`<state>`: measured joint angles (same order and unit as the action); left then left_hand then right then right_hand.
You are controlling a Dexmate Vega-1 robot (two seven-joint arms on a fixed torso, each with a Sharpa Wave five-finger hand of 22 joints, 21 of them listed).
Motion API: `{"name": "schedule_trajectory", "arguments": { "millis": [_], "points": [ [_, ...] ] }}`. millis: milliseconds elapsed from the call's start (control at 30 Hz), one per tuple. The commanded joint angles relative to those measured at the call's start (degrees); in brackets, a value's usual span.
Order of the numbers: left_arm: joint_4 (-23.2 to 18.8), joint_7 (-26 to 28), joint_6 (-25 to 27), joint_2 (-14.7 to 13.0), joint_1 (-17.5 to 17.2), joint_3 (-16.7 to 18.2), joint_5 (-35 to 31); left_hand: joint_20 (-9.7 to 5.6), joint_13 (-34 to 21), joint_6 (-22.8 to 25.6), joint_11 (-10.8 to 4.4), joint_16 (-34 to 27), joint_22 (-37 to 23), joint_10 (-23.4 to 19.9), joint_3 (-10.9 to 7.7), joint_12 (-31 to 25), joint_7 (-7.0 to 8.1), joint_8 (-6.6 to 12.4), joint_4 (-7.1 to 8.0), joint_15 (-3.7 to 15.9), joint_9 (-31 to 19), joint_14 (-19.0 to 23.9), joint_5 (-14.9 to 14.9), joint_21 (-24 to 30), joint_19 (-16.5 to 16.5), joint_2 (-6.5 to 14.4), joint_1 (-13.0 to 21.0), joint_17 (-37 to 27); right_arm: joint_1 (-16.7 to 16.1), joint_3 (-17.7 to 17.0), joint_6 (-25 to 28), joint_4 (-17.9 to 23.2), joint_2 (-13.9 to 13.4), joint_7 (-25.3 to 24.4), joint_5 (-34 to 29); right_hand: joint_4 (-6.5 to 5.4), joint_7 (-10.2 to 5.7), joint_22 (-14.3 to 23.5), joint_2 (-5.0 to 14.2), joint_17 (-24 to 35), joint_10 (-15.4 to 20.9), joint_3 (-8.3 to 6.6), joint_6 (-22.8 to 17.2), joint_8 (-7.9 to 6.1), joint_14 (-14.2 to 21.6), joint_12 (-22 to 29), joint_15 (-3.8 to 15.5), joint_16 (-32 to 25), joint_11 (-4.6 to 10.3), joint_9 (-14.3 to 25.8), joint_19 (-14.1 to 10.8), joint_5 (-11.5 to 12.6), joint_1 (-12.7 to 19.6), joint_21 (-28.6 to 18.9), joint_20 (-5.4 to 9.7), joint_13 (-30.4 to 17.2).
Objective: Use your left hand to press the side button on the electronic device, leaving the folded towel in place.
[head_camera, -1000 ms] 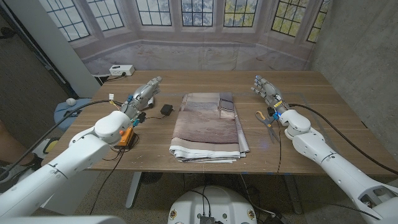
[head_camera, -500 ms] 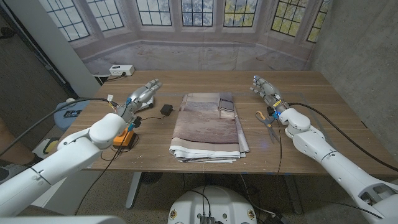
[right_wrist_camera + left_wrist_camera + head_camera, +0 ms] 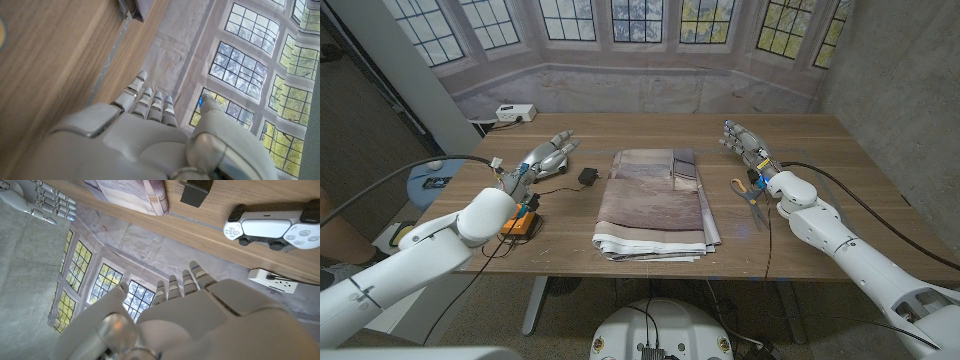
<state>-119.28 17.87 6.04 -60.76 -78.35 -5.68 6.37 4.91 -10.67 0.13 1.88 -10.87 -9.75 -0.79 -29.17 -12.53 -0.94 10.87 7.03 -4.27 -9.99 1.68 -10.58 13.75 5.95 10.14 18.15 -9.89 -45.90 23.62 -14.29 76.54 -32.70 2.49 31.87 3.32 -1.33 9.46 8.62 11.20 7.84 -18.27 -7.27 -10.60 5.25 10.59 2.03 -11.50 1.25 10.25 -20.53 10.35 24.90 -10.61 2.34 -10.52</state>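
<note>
Fingers of the left hand point(image 3: 542, 156) are kept straight and empty at middle left, presumably for poking the orange device point(image 3: 521, 222) lower left, towel point(image 3: 655, 203) left centred.

Folded towel point(image 3: 655, 203) flat at table centre, striped brown-grey. Small black electronic device point(image 3: 588, 177) just left of it.

Soft, even light is falling on the worktop point(image 3: 820, 215), casting only faint shadows. The head view is staying sharp, with lines bending at its edges. In both wrist views the near robot hand point(image 3: 200, 320) is looking slightly soft, while the printed window panes are looking bright.
</note>
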Motion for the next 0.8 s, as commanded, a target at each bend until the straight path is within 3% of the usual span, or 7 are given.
{"name": "schedule_trajectory", "arguments": {
  "millis": [33, 267, 467, 800],
  "points": [
    [-2.86, -0.68, 1.29, -1.45, -7.28, 5.90, -6.98, -0.16, -0.08, 0.90, 0.28, -0.33, -0.25, -0.93, -0.53, -0.49, -0.53, 0.40, 0.03, 0.30, -0.11, 0.56, 0.04, 0.17, 0.98, -0.33, -0.32, -0.16, 1.09, 0.48, 0.04, -0.98, 0.17, 0.77, -0.38, 0.44, 0.08, 0.16, 0.19, 0.18, -0.04, 0.05, -0.40, -0.26, -0.02, 0.33, 1.62, -0.20, -0.09, 0.10, -0.61, 0.02, 0.67, -0.35, 1.78, -0.23],
    [-5.91, -3.32, 4.06, -1.43, -12.77, 10.82, -11.98, -0.38, -0.07, 1.37, -0.16, -0.13, -0.26, -1.01, -0.70, -0.37, -0.23, 0.40, 0.06, 0.41, -0.11, 0.52, 0.02, -0.01, 1.10, -0.36, -0.49, -0.15, 1.60, 0.87, -0.07, -1.61, 0.19, 1.60, -0.59, 0.66, -0.01, 0.16, 0.20, 0.17, -0.08, 0.04, -0.46, -0.27, -0.02, 0.31, 1.64, -0.23, 0.31, 0.10, -0.67, 0.01, 0.76, -0.34, 1.62, -0.22],
    [-8.24, -6.94, 7.09, 0.72, -15.88, 14.12, -13.96, -0.44, -0.04, 0.72, -0.91, 0.41, -0.29, -0.03, -0.93, 0.27, 0.30, -0.14, 0.30, 1.17, -0.11, -0.48, 0.00, -0.71, 0.31, -0.38, -0.99, -0.15, 2.38, 1.18, -0.45, -2.42, 0.47, 2.20, -0.87, 0.79, -0.25, 0.16, 0.24, 0.18, -0.21, 0.06, -0.30, -0.20, -0.04, 0.27, 1.68, -0.26, 0.77, 0.10, -0.53, -0.01, 0.79, -0.28, 1.36, -0.22],
    [-10.90, -13.35, 8.09, 3.81, -20.48, 18.93, -18.88, -0.42, -0.03, 0.59, -0.61, 0.56, -0.30, 0.16, -0.96, 0.46, 0.36, -0.25, 0.51, 1.32, -0.12, -0.96, 0.01, -1.09, -0.13, -0.48, -1.42, -0.16, 4.14, 2.14, -0.93, -3.96, 1.46, 2.59, -2.00, 1.08, -0.25, 0.17, 0.28, 0.16, -0.90, 0.02, -0.10, -0.12, -0.47, 0.04, 1.88, -0.11, 0.73, 0.10, -0.59, -0.02, 0.95, -0.29, 1.33, -0.22]
  ]
}}
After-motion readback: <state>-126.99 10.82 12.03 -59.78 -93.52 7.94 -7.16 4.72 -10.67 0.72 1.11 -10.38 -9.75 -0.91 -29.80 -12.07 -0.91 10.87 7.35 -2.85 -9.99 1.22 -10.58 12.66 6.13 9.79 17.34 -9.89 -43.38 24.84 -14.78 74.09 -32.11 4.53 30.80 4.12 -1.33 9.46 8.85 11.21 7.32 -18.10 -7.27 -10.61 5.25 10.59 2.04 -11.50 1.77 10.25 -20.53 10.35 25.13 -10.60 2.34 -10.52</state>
